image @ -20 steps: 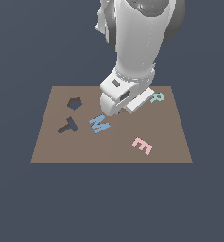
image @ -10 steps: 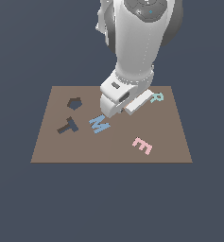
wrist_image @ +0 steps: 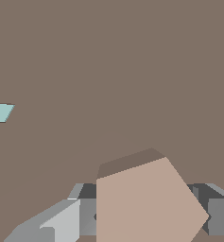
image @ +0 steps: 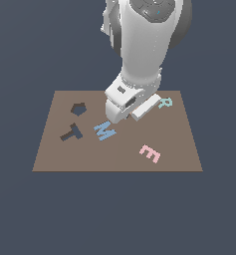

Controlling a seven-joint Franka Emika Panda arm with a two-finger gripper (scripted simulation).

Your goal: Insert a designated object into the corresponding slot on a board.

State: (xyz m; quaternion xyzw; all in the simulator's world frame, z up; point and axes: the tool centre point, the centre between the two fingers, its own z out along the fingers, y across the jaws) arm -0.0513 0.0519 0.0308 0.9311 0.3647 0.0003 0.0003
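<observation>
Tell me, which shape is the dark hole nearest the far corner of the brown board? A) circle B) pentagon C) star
B, since the slot has five sides, cut into the board just beyond the T-shaped hole.

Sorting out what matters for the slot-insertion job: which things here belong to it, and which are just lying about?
Job: tan pentagon block between the claw fingers; pentagon slot; board.

Lying about: blue M; pink E; teal R; T-shaped hole.
</observation>
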